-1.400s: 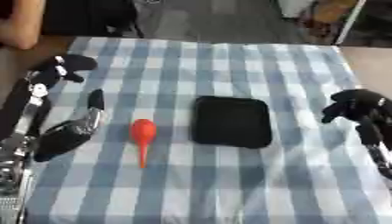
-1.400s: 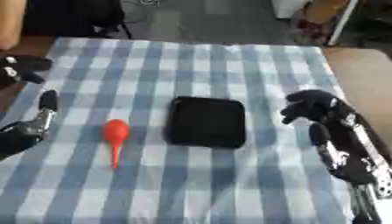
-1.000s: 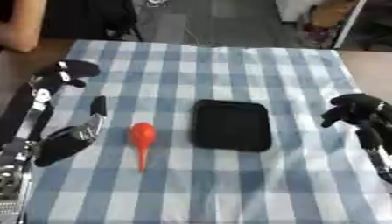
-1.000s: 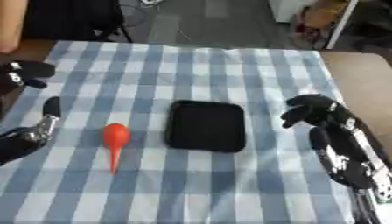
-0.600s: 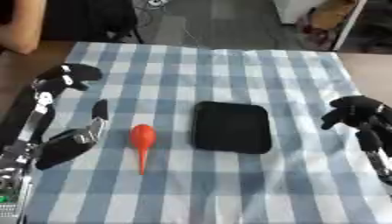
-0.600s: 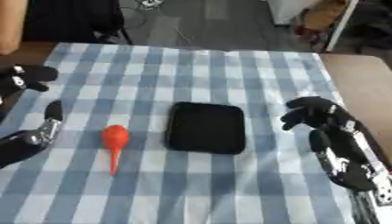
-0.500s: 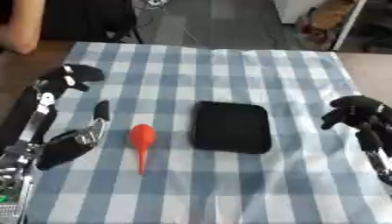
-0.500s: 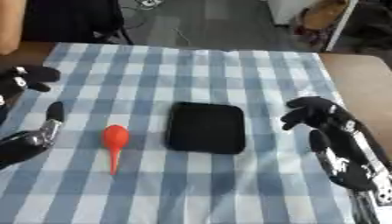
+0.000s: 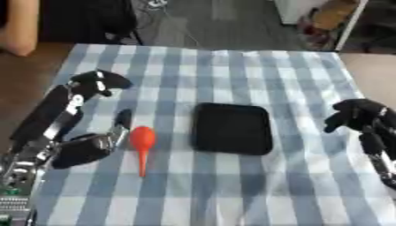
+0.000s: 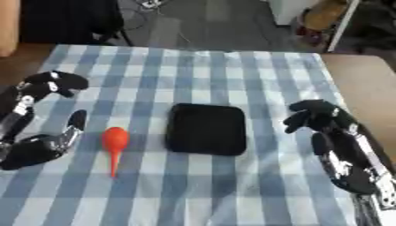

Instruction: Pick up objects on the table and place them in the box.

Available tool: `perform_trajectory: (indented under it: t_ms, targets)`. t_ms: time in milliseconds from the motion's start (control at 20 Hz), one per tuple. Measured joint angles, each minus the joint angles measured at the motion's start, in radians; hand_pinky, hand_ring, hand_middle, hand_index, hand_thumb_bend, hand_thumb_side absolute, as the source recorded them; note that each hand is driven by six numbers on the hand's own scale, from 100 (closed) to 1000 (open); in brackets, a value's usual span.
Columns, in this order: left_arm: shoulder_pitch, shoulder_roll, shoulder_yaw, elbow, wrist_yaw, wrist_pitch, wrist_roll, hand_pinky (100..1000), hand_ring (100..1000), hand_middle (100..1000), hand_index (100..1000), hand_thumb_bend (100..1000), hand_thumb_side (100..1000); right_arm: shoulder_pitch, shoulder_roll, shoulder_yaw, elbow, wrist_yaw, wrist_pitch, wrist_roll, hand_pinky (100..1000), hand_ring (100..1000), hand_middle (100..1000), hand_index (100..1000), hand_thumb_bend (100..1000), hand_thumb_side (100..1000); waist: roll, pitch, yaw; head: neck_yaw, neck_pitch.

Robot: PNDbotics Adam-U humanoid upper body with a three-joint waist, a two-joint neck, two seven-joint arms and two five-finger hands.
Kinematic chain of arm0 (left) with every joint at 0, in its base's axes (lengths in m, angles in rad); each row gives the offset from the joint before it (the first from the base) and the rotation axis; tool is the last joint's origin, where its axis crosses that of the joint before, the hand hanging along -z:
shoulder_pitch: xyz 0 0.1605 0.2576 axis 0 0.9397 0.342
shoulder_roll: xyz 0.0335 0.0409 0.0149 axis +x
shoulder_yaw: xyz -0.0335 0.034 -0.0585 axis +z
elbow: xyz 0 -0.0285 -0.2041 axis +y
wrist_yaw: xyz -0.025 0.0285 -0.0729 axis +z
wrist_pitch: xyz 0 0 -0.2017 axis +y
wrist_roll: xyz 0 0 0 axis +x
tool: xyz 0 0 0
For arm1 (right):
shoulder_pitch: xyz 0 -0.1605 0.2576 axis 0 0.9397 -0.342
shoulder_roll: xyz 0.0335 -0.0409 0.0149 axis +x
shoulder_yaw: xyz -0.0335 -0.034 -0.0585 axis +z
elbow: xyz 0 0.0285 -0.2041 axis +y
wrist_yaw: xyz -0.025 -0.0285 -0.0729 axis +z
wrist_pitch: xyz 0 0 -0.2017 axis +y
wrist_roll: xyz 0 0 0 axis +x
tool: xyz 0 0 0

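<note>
The orange bulb lies on the checked desk left of the black box; likely soft and light, best pinched at its bulb. The left hand and right hand are curled, grasping nothing.

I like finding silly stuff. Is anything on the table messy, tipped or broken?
Nothing stands out. The red bulb lies flat on the checked cloth, left of the black box, apart from it. Both hands hover curled, holding nothing.

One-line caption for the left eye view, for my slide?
Red bulb lies left of the black tray; left hand and right hand hold nothing.
</note>
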Motion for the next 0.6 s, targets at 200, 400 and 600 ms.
perform_trajectory:
  t_ms: [200,400,600]
  targets:
    - [-0.040,0.000,-0.019,0.078,-0.015,-0.023,-0.026,662,829,756,829,279,559,0.000,0.000,0.006,0.000,0.000,0.000,0.000,607,686,772,889,100,433,0.000,0.000,-0.004,0.005,-0.007]
    - [-0.070,0.008,-0.025,0.158,-0.037,-0.040,-0.035,661,835,758,835,253,606,0.001,0.000,0.006,0.000,0.003,0.000,0.000,606,684,770,889,100,434,0.000,0.000,-0.005,0.005,-0.013]
    - [-0.095,0.009,-0.027,0.221,-0.058,-0.050,-0.032,656,834,757,834,241,622,0.001,0.000,0.011,0.000,0.005,0.000,0.000,606,684,770,889,100,434,0.000,0.000,-0.005,0.005,-0.017]
